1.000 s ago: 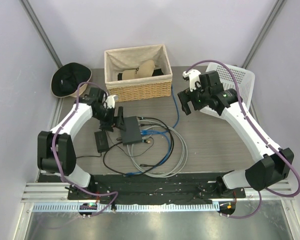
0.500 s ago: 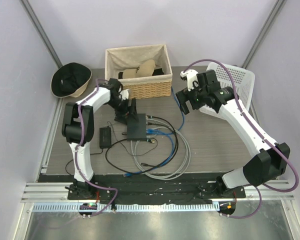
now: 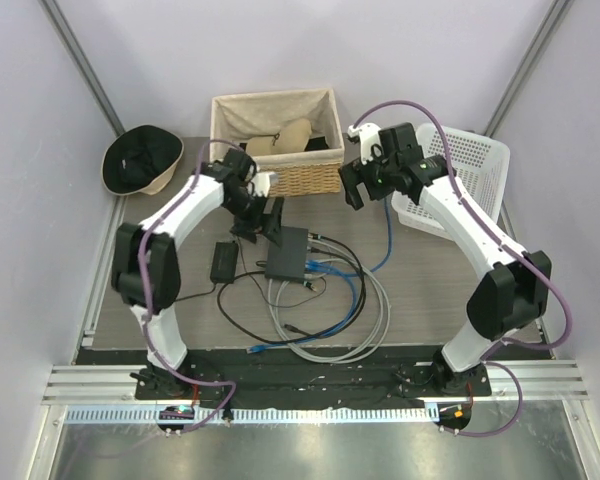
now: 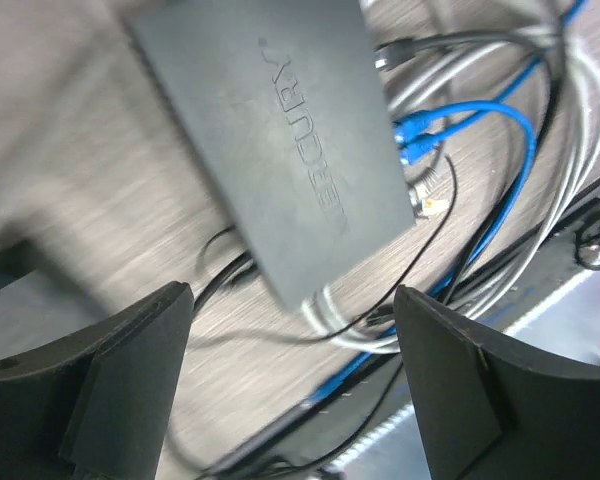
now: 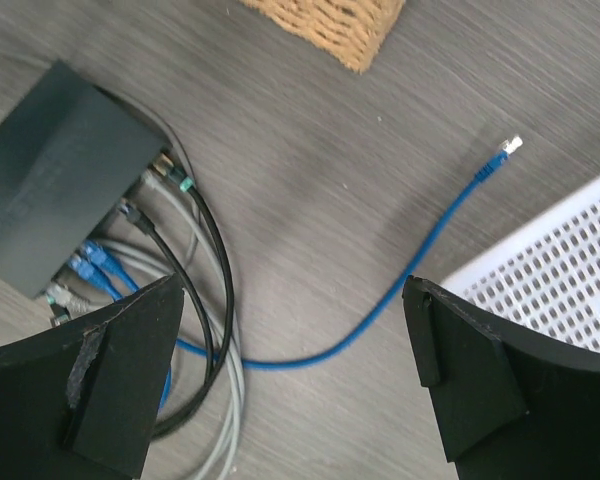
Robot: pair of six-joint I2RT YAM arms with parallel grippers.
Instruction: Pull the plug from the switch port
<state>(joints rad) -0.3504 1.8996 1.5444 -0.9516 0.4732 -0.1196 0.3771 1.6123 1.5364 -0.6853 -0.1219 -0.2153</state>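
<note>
**Task item location.** The switch (image 3: 287, 253) lay flat on the table (image 3: 430, 300), left of centre. The power brick (image 3: 223, 262) sat near it on its left. The port edge (image 3: 308, 262) of the switch faced the right arm's side. In the right wrist view we saw connectors seated along that edge: a grey connector with a green tip (image 5: 168, 178), a black connector (image 5: 130, 212) and blue connectors (image 5: 88, 268). We could not make out the individual sockets.

**Free cable end.** A free blue plug (image 5: 500, 158) lay on bare table, well apart from the switch. It rested between the corner of the wicker basket (image 5: 340, 25) and the white plastic basket (image 5: 570, 260). Its blue cable (image 5: 380, 325) curved back toward the cable loops (image 3: 320, 320) lying on the near side of the switch.

**Left end effector.** The left gripper (image 3: 262, 222) hovered over the far end of the switch, near the front wall of the wicker basket. Its fingers (image 4: 110, 380) were spread wide, and nothing sat between them. The left wrist view was blurred, so we could not tell whether anything touched the switch.

**Right end effector.** The right gripper (image 3: 352, 188) hung above the table between the two baskets. Its fingers (image 5: 110, 370) were spread fully apart and held nothing.
</note>
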